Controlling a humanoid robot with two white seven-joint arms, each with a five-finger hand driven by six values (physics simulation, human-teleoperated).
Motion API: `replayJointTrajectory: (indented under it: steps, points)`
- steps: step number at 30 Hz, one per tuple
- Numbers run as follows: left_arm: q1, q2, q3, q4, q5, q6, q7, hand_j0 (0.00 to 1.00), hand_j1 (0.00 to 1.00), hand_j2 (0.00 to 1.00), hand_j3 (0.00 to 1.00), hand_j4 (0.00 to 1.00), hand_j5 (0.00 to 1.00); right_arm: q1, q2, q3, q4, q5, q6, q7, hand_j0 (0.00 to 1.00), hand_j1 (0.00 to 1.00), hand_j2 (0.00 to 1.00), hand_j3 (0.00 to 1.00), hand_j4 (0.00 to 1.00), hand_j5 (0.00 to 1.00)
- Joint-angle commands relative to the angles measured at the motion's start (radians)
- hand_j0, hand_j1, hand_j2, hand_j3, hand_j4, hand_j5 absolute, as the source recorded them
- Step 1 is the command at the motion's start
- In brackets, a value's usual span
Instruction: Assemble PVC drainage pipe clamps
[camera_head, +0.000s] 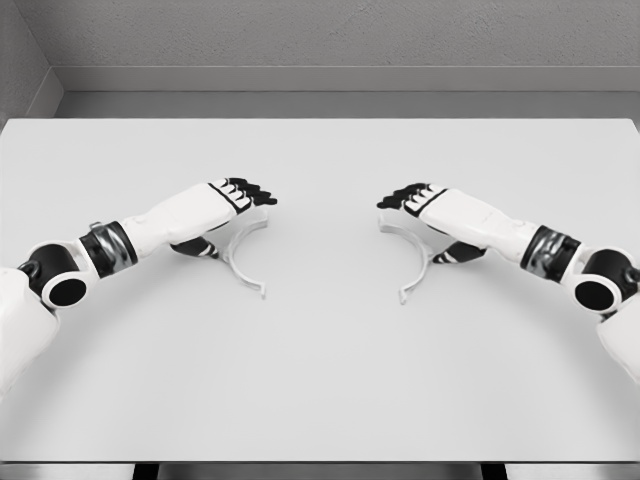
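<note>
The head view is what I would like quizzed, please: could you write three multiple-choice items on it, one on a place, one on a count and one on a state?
1. Where does the left clamp half lie?
A. On the table under the left hand
B. At the table's far edge
C. On top of the other half

2. How many clamp halves show?
A. One
B. Two
C. Four

3. How do the two halves stand to each other?
A. Joined in a ring
B. Stacked
C. Apart, with bare table between them

Key: 1 A, the curved piece lies on the table just below the left hand. 2 B, one sits by the left hand, and the right clamp half sits by the right hand. 3 C, a wide gap of table separates them.
</note>
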Motion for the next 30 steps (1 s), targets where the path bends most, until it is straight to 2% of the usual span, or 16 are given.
replayJointTrajectory:
  steps: [1, 21, 30]
  points:
    - [0.0, 0.0, 0.0, -0.002, 0.011, 0.001, -0.002, 1.0, 1.0, 1.0, 1.0, 1.0, 1.0, -0.002, -0.002, 0.017, -0.002, -0.014, 0.002, -0.001, 1.0, 1.0, 1.0, 1.0, 1.0, 1.0]
    - [-0.012, -0.033, -0.006, -0.002, 0.01, 0.001, -0.022, 1.0, 1.0, 1.0, 1.0, 1.0, 1.0, -0.006, 0.001, 0.041, -0.036, -0.015, 0.002, -0.001, 1.0, 1.0, 1.0, 1.0, 1.0, 1.0]
    - [-0.012, -0.049, -0.006, -0.002, 0.01, 0.001, -0.022, 1.0, 1.0, 1.0, 1.0, 1.0, 1.0, -0.048, 0.024, 0.081, -0.024, -0.015, 0.002, -0.001, 1.0, 1.0, 1.0, 1.0, 1.0, 1.0]
